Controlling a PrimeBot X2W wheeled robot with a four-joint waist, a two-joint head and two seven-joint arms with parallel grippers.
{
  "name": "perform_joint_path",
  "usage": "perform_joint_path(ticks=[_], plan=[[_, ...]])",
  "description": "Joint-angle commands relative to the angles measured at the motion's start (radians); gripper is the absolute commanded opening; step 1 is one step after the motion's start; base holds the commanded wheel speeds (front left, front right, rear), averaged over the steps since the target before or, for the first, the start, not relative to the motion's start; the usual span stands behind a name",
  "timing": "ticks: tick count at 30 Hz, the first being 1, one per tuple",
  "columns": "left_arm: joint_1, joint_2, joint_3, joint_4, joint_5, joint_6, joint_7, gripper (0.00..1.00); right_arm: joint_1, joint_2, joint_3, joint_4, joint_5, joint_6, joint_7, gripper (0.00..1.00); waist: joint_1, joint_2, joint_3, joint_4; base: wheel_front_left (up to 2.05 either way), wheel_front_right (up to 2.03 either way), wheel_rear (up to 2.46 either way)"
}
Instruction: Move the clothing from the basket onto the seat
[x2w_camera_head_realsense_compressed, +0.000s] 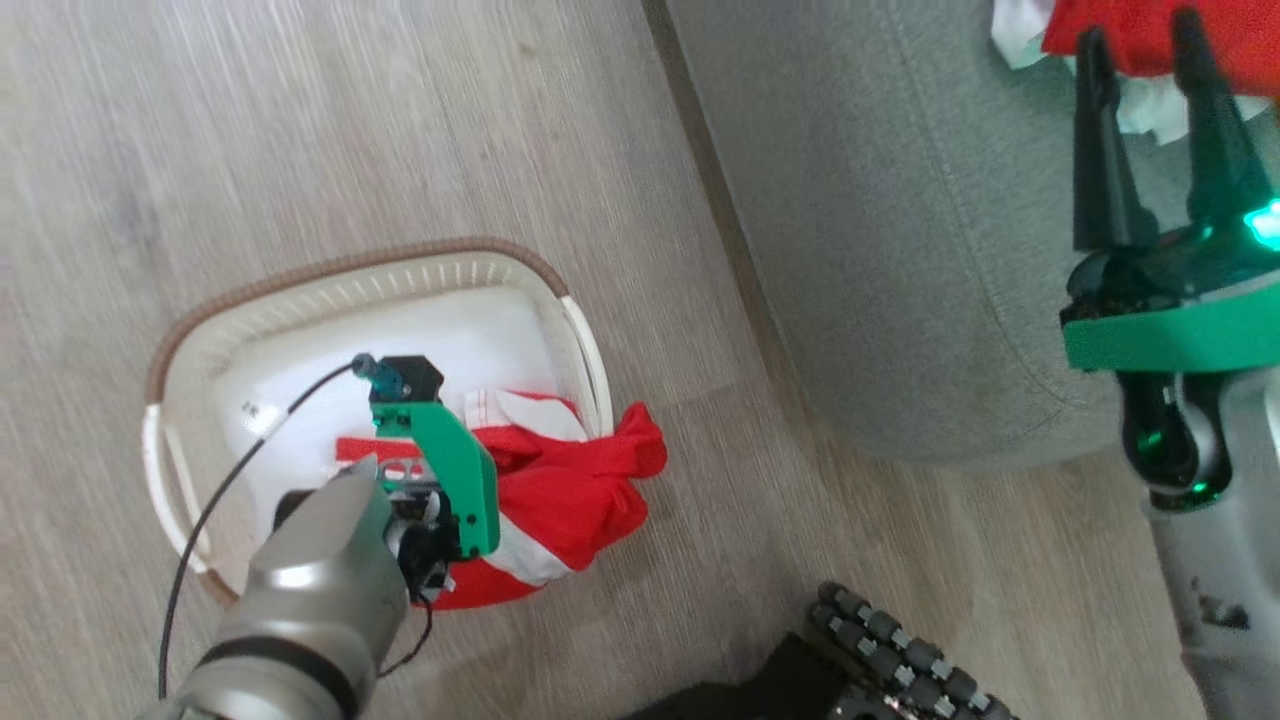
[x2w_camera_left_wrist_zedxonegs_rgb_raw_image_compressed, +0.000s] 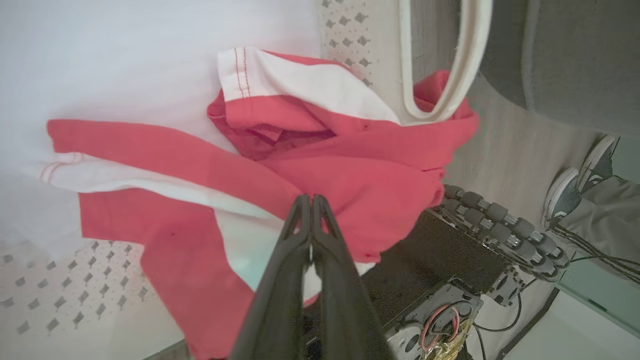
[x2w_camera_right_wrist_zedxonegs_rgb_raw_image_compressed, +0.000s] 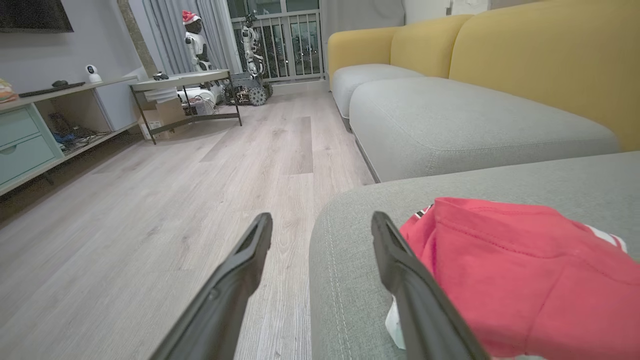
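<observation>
— Pale plank floor (x2w_camera_head_realsense_compressed: 300, 150), head view: basket (x2w_camera_head_realsense_compressed: 350, 270) stands on it, near the seat (x2w_camera_head_realsense_compressed: 880, 250). Contents?
— Clothing (x2w_camera_head_realsense_compressed: 570, 490), red with white, bunched at one end, one fold poking out past the rim. Left arm (x2w_camera_head_realsense_compressed: 320, 560) reaches down onto it. Right gripper (x2w_camera_head_realsense_compressed: 1138, 28) over the seat, fingers apart; second garment (x2w_camera_head_realsense_compressed: 1240, 40) beyond the tips.
— Left wrist view?
— Left gripper (x2w_camera_left_wrist_zedxonegs_rgb_raw_image_compressed: 311, 200): fingers pressed together, tips against the red clothing (x2w_camera_left_wrist_zedxonegs_rgb_raw_image_compressed: 360, 170). Cloth pinched or not: cannot tell. Fold passes under the basket's handle (x2w_camera_left_wrist_zedxonegs_rgb_raw_image_compressed: 465, 60). A person's shoes (x2w_camera_left_wrist_zedxonegs_rgb_raw_image_compressed: 570, 195) on the floor nearby.
— Right wrist view?
— Right gripper (x2w_camera_right_wrist_zedxonegs_rgb_raw_image_compressed: 321, 219) spread wide over the seat's (x2w_camera_right_wrist_zedxonegs_rgb_raw_image_compressed: 350, 280) edge; second garment (x2w_camera_right_wrist_zedxonegs_rgb_raw_image_compressed: 500, 270) lies on the cushion, just beside one finger.
</observation>
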Motion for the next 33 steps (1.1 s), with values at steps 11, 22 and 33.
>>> perform_joint_path(ticks=[11, 22, 33], plan=[[0.079, 0.005, -0.053, -0.126, -0.059, -0.006, -0.108, 0.00, 0.089, -0.034, 0.023, -0.001, -0.026, 0.000, -0.006, 1.00, 0.0000, -0.0001, -0.213, 0.036, 0.00, 0.00, 0.00], [0.129, 0.025, -0.128, -0.239, -0.122, -0.006, -0.230, 0.00, 0.151, -0.043, 0.028, 0.018, -0.043, 0.000, -0.006, 1.00, 0.0000, -0.0001, -0.371, 0.084, 0.00, 0.00, 0.00], [0.150, 0.070, -0.188, -0.347, -0.172, -0.006, -0.398, 0.00, 0.216, -0.045, 0.026, 0.029, -0.059, 0.000, -0.006, 1.00, 0.0000, -0.0001, -0.494, 0.141, 0.00, 0.00, 0.00]])
